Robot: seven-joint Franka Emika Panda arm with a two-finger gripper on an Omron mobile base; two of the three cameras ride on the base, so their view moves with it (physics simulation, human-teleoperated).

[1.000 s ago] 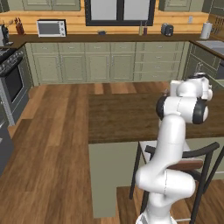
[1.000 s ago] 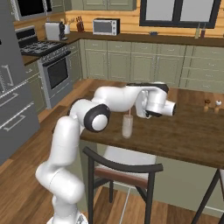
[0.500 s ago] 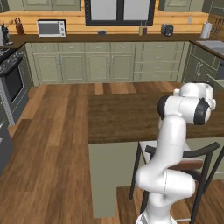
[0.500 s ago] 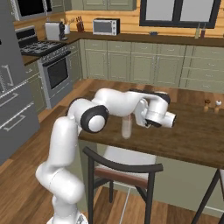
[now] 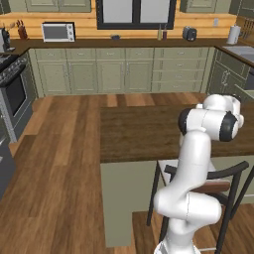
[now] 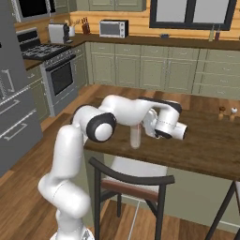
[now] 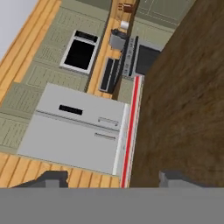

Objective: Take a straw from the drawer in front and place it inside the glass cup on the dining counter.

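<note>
The glass cup [image 6: 135, 137] stands upright near the front edge of the dark wood dining counter [image 6: 206, 145]. My hand hangs right beside it, to its right. In the hand view the reddish-pink straw [image 7: 131, 127] runs straight away from the gripper [image 7: 113, 178], with the cup's pale translucent wall along it. My two fingertips [image 7: 52, 177] stand far apart on either side of the straw and touch nothing, so the gripper is open. From the left base side my own arm [image 5: 208, 124] covers the cup over the counter [image 5: 139, 129]. The drawer is out of view.
A dark metal chair [image 6: 133, 183] stands against the counter just below my arm, also seen from the left [image 5: 208, 183]. Two small shakers [image 6: 227, 111] sit at the counter's far right. A stove [image 6: 61, 70] and grey fridge [image 6: 14, 117] line the left wall.
The jaws have opened and let go of the straw, which now stands in the cup. The hand has dropped a little lower, still beside the cup.
</note>
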